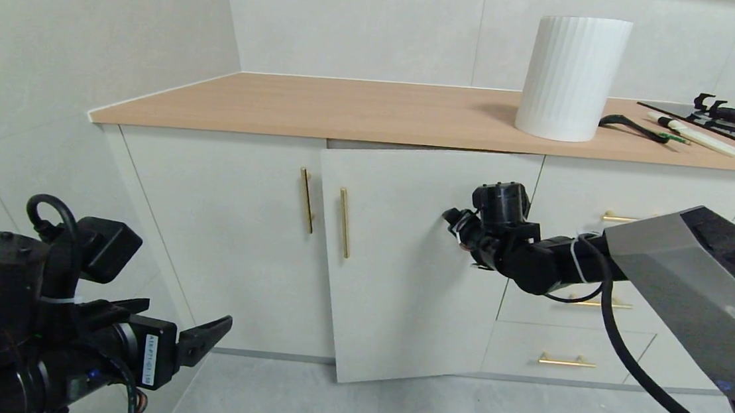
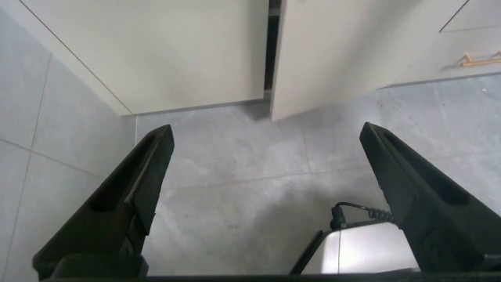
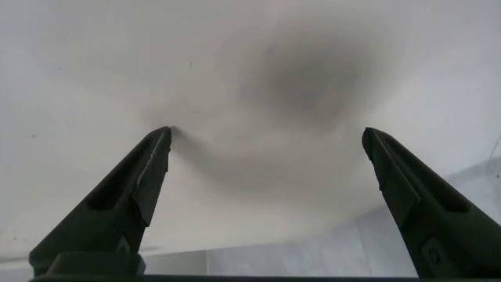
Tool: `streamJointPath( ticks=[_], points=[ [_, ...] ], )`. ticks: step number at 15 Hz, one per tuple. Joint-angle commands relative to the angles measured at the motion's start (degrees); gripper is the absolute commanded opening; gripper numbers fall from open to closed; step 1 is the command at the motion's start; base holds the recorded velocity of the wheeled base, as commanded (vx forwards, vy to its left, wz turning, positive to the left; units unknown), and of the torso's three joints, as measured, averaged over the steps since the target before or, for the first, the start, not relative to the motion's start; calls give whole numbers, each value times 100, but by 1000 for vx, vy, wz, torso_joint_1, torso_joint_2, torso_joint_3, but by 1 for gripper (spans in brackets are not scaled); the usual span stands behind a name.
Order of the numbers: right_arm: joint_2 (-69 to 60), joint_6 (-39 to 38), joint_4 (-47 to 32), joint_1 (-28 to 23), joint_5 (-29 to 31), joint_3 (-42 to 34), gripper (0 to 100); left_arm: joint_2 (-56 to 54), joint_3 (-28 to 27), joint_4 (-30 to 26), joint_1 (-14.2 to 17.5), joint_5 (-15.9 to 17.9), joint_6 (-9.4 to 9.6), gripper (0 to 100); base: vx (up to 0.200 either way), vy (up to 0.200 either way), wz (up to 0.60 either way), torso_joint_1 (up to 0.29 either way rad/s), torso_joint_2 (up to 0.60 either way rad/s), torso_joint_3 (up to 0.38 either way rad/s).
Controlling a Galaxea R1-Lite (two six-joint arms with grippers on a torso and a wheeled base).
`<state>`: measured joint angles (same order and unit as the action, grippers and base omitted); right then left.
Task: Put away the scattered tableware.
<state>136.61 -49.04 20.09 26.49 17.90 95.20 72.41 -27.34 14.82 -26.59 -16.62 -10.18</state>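
Fingers of the right gripper (image 1: 461, 236) stand spread, tips against the ajar cabinet door (image 1: 400, 289). Utensils (image 1: 673, 132) lie higher and rightward on the counter (image 1: 349, 108), lengthwise across it, nearer this arm; the left gripper (image 2: 266, 137), also spread, hangs low.
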Motion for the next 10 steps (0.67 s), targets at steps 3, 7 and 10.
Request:
streamJointPath(
  ticks=[3, 7, 10],
  points=[
    [314, 9, -14, -47, 232, 342, 100, 1, 1, 3, -4, 0, -2, 100, 0, 0, 0, 0, 0, 0],
    [542, 18, -31, -100, 469, 632, 100, 1, 1, 3, -4, 0, -2, 100, 0, 0, 0, 0, 0, 0],
    [604, 18, -31, -127, 513, 711, 100, 1, 1, 3, -4, 0, 7, 100, 0, 0, 0, 0, 0, 0]
  ],
)
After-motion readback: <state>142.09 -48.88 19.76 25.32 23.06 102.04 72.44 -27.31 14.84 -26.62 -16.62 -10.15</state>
